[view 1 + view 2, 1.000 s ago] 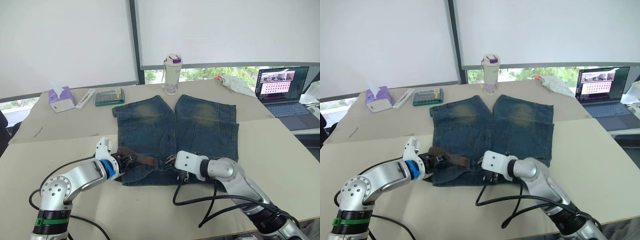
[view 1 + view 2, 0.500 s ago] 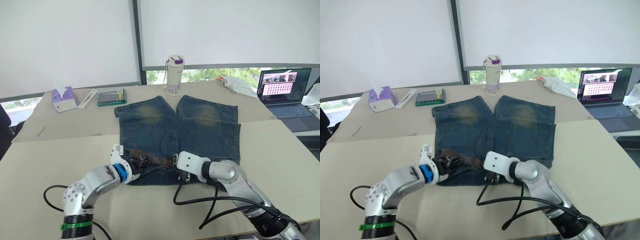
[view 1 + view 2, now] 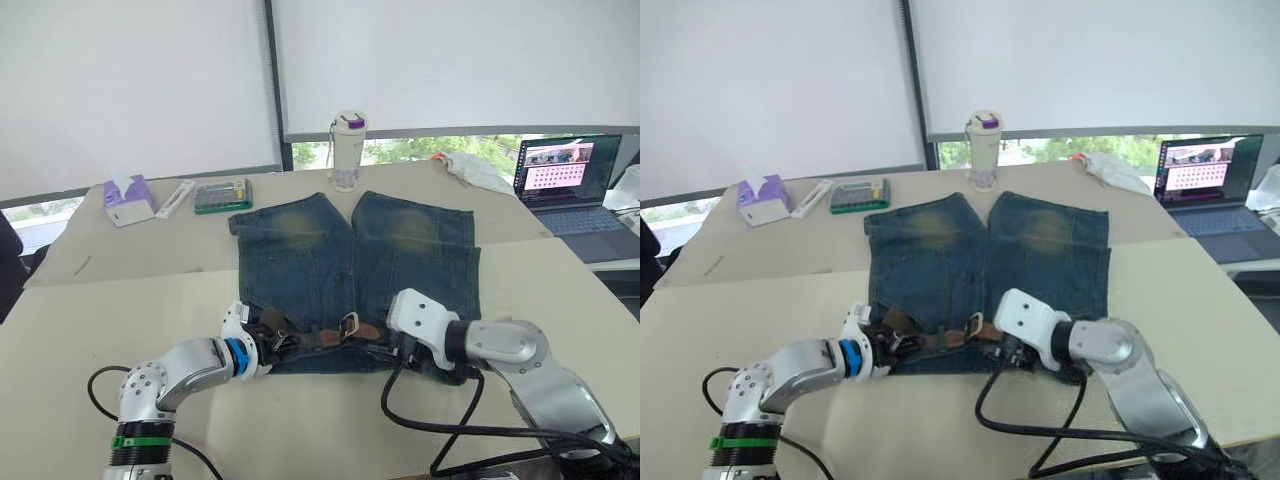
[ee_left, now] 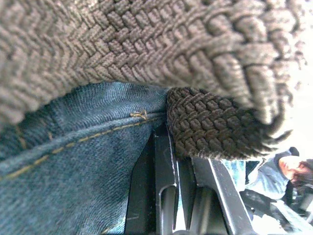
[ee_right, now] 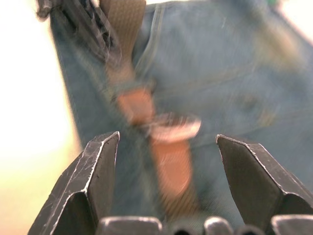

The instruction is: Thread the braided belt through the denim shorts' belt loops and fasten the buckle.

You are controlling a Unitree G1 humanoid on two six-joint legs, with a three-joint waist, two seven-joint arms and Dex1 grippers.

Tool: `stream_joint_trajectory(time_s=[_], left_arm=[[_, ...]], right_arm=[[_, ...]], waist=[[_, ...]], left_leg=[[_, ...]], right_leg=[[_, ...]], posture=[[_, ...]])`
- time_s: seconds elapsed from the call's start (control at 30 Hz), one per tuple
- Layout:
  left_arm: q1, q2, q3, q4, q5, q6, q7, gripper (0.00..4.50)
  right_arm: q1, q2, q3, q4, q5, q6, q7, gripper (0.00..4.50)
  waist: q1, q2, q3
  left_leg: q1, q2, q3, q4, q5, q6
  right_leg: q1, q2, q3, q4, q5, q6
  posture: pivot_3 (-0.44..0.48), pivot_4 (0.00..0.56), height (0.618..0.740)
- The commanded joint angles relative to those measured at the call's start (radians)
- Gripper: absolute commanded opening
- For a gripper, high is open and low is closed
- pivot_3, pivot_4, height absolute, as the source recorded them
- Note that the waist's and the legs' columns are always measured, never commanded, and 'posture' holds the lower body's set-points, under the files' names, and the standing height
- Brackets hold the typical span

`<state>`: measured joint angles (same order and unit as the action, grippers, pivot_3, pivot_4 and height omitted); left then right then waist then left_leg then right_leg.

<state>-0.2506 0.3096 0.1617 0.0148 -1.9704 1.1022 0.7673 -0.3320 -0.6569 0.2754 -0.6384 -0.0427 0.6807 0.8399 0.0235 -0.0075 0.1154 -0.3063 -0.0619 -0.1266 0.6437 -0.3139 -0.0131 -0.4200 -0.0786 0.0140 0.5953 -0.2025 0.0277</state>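
Left gripper (image 3: 262, 339) clenches the dark olive-brown braided belt (image 3: 300, 338) at the faded blue denim shorts (image 3: 350, 270) waistband, lower centre. Right gripper (image 5: 166, 161) stands released. Risk: the silvery metal buckle (image 3: 348, 324) slips loose under uneven pulling.

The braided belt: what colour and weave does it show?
Dark olive-brown, in a herringbone-like braid; the braided belt shows best in the left wrist view.

Coarse woven braided belt (image 4: 146, 54) on matt, seemingly soft denim shorts (image 3: 350, 270).
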Motion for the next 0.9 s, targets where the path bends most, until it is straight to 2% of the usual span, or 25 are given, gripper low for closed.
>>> stream_joint_trajectory(time_s=[0.03,0.27,0.7,0.9], left_arm=[[-0.012,-0.029,-0.013,0.02,-0.002,0.008,0.026,0.0],[-0.017,-0.052,0.006,0.008,-0.002,-0.002,0.046,0.0],[0.012,-0.078,0.009,-0.02,-0.002,-0.017,0.055,0.0],[0.011,-0.075,0.003,-0.012,-0.002,-0.014,0.049,0.0]], right_arm=[[-0.044,0.014,0.108,0.074,-0.063,-0.118,-0.015,3.52],[-0.106,0.005,0.209,0.224,-0.161,-0.283,-0.006,3.52],[-0.125,-0.002,0.225,0.32,-0.27,-0.414,0.007,3.52],[-0.14,0.032,0.223,0.358,-0.325,-0.456,-0.016,3.52]], waist=[[0.007,0.0,0.0],[0.016,0.0,0.0],[0.015,0.0,0.0],[0.016,0.0,0.0]], left_leg=[[0.0,-0.001,0.0,0.0,0.0,0.0],[-0.001,-0.002,-0.001,0.001,0.0,0.0],[0.0,-0.002,0.0,0.0,0.0,0.0],[0.0,-0.002,0.0,0.0,0.0,0.0]], right_leg=[[0.0,-0.001,0.0,0.0,0.0,0.0],[-0.001,-0.001,0.0,0.0,0.0,0.0],[-0.001,-0.001,0.0,0.0,0.0,0.0],[-0.001,-0.001,0.0,0.0,0.0,0.0]], posture=[[0.0,0.15,0.74],[0.0,0.15,0.74],[0.0,0.15,0.74],[0.0,0.15,0.74]])
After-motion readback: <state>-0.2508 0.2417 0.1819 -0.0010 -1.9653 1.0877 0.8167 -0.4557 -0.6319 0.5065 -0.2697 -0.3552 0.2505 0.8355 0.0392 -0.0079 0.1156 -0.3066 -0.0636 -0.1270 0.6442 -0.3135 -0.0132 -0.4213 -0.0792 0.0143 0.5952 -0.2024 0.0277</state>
